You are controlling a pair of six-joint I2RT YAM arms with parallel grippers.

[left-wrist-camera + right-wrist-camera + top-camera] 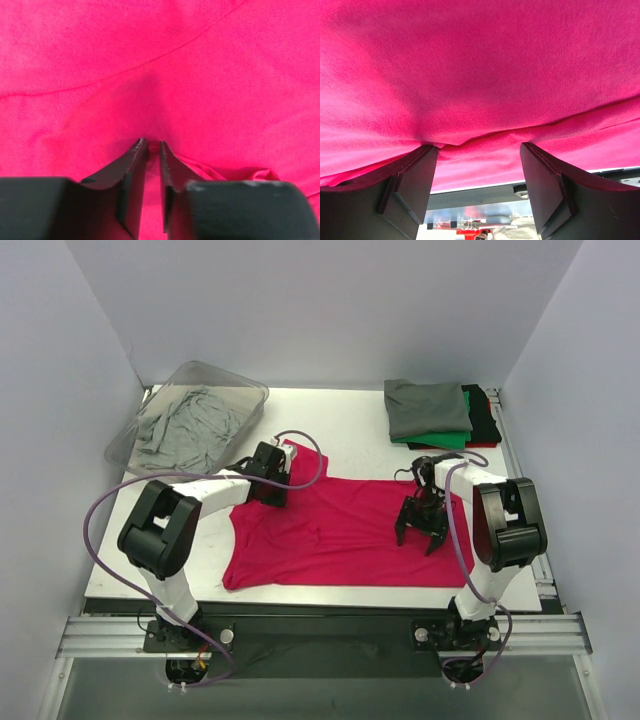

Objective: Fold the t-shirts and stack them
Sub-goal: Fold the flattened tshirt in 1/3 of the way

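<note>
The magenta-red t-shirt [340, 530] lies spread on the white table, its top left part bunched. My left gripper [276, 496] is at that top left corner. In the left wrist view its jaws [152, 145] are nearly closed, and the cloth [150, 60] puckers at the tips. My right gripper [420, 537] stands on the shirt's right part. In the right wrist view it [479, 147] is open wide, fingers pressing against the cloth [470, 65]. A folded stack sits at the back right: dark grey shirt [428, 407] on top, green [447, 440], black [486, 416] and red [482, 445] beneath.
A clear plastic bin [236, 383] at the back left holds a crumpled light grey shirt [190, 430]. The white table [330, 420] ends at a metal rail [320, 635] in front. Purple-grey cables loop from both arms over the shirt.
</note>
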